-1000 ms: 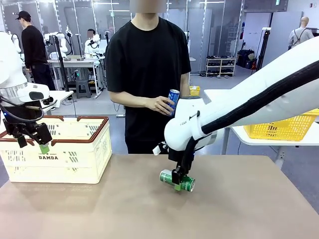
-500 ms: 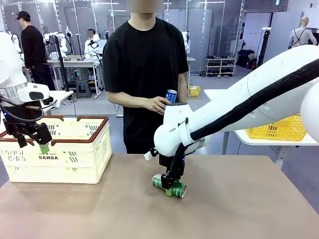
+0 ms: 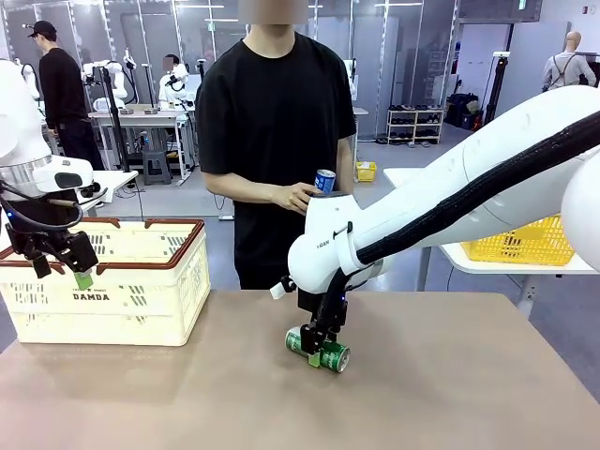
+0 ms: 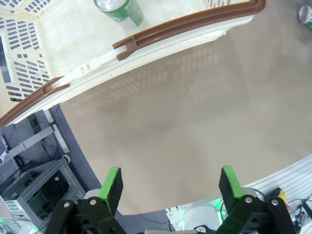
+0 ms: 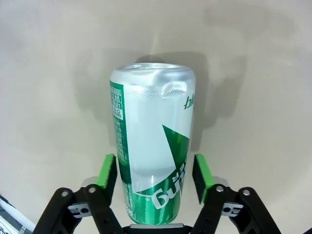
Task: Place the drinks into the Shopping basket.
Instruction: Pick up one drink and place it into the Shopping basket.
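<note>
The right gripper (image 5: 154,170) stands low over the table (image 3: 450,394) with its jaws astride a green can (image 5: 151,131). The green pads sit just beside the can's two sides, and it cannot be told whether they press on it or stand a sliver clear. The green can (image 3: 336,357) lies on its side on the tabletop, about at the centre. Its long axis is level and, in the front view, runs left to right with the right end a little nearer the camera, crosswise to the line between the pads. In the right wrist view a silver, slightly dented end points away from the camera. Bare tabletop surrounds the can on every side: a wide free strip to its right, open surface toward the near edge, and a shorter margin to the far edge, where a person stands. The person's hand (image 3: 298,197) holds a blue can (image 3: 324,180) upright at waist height, above and behind the right arm. To the can's left a clear lane of table leads to the Shopping basket (image 3: 141,300), which sits at the far left of the table, open top upward, brown rim (image 4: 185,24) all round. A second green can (image 4: 119,9) lies inside it, on its floor. The left gripper (image 4: 170,180) hangs in front of the basket's near-left corner — jaws spread wide, nothing between them — above the table's rounded left edge. A yellow mesh basket (image 3: 525,244) rests on a separate table at the right.
</note>
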{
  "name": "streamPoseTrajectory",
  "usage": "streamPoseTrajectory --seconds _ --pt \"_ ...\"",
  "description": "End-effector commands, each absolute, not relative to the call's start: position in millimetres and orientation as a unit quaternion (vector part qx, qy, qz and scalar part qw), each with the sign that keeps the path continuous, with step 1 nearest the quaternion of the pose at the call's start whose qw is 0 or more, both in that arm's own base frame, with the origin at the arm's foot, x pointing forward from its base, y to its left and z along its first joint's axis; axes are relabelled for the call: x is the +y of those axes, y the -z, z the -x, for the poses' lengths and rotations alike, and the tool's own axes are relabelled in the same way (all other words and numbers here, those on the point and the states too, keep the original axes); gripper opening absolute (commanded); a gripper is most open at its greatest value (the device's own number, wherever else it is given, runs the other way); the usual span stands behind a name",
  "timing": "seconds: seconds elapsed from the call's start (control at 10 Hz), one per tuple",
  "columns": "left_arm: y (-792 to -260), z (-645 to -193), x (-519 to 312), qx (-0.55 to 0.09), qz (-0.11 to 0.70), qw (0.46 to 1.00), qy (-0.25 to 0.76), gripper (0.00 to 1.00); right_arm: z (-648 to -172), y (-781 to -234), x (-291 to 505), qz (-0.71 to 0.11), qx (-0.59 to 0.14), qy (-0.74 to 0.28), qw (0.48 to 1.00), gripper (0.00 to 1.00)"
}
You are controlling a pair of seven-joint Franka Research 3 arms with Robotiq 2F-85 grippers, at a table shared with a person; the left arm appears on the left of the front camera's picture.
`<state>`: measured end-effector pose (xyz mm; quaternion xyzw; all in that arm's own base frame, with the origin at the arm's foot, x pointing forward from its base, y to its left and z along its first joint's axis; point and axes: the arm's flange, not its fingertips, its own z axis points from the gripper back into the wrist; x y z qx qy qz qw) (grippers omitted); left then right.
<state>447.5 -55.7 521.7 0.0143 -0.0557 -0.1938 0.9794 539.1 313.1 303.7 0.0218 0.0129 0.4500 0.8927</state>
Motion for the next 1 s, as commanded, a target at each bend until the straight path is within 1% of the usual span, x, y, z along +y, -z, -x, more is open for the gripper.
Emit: streamPoseTrajectory --seconds 0.0,0.2,0.4,0.6,0.9 --pt "-524 -451 -57 -0.059 -0.015 0.981 0.186 1.00 -535 -316 315 -0.009 0.002 -0.453 0.891 0.96" --pt "-524 -451 -57 -0.059 -0.015 0.981 0.186 1.00 -526 -330 309 -0.013 0.006 -0.465 0.885 0.96" --pt "-524 -451 -57 -0.059 -0.015 0.981 0.186 1.00 -516 -354 283 -0.010 -0.013 -0.468 0.884 0.96" --pt "-524 -451 -57 -0.059 -0.015 0.981 0.186 1.00 -495 -378 234 0.017 -0.027 -0.456 0.889 0.96" --pt "-524 -451 -57 -0.059 -0.015 0.981 0.186 1.00 -453 -390 155 0.029 -0.039 -0.444 0.895 0.96"
